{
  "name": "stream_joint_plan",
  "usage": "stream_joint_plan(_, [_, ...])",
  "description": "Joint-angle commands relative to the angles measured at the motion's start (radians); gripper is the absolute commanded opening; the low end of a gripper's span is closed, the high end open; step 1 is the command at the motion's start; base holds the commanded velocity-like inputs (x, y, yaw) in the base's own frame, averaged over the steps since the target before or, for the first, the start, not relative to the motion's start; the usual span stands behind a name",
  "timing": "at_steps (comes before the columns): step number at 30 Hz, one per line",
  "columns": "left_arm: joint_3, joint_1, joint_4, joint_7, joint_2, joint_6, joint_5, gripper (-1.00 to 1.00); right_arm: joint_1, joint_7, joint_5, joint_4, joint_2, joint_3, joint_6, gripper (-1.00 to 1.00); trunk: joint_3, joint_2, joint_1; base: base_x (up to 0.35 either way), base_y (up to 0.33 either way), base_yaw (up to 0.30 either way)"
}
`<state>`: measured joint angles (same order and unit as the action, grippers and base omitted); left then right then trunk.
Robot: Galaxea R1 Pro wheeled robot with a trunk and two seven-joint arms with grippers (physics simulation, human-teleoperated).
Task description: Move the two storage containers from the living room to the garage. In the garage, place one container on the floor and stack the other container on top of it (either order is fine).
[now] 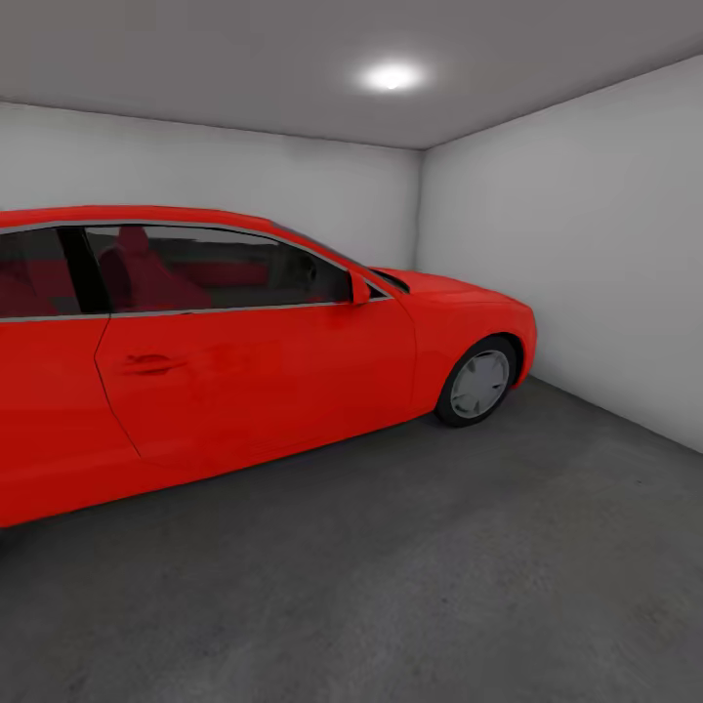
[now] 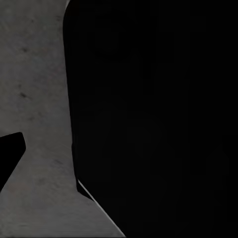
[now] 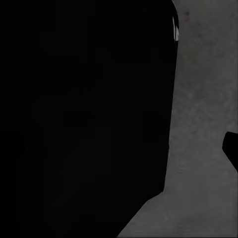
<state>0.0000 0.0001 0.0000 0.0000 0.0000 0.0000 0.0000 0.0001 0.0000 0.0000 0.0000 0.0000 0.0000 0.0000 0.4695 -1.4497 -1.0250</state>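
Garage: dark grey mottled concrete floor [image 1: 439,586] spreads from under my head camera to the far walls, rough-looking, faint lighter patches. Pale grey back wall [image 1: 244,166] and side wall [image 1: 605,244] meet in a corner ahead and to the right; one round ceiling light [image 1: 392,76] glows above. Red car [image 1: 225,361] stands side-on across the left and middle, nose toward the corner, front wheel [image 1: 479,383] with a silver hub on the concrete, door handle and dark side windows plain to see; its rear runs off the left edge. Left wrist view: a large black mass [image 2: 153,119] covers most of it, probably part of my own body or arm, too dark to name; beside it a strip of the same grey concrete [image 2: 34,99] and a small black wedge [image 2: 10,153] at the edge. Right wrist view much the same: black bulk [image 3: 84,119], a strip of concrete [image 3: 203,124], a black sliver [image 3: 232,148] at the border. Neither claw's fingers can be made out, so I cannot tell how far open either is, nor whether it holds anything. Where the storage containers lie I cannot tell from here
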Motion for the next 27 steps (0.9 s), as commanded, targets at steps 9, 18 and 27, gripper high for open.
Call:
stream_joint_plan(9, [0.012,-0.001,-0.010,-0.001,0.002,-0.005,0.007,1.00,-0.017,-0.002,0.015,0.000,0.000,0.005,0.001,1.00,0.000,0.000,0.000,0.000,0.000,0.000])
stream_joint_plan(18, [0.012,-0.002,-0.011,0.000,0.002,-0.006,0.006,1.00,-0.017,-0.003,0.013,0.000,-0.003,0.003,-0.007,1.00,0.000,0.000,0.000,0.000,0.000,-0.014])
stream_joint_plan(27, [0.012,-0.002,-0.011,-0.001,0.002,-0.006,0.006,1.00,-0.017,-0.002,0.008,0.000,-0.009,-0.001,-0.008,1.00,0.000,0.000,0.000,0.000,0.000,-0.237])
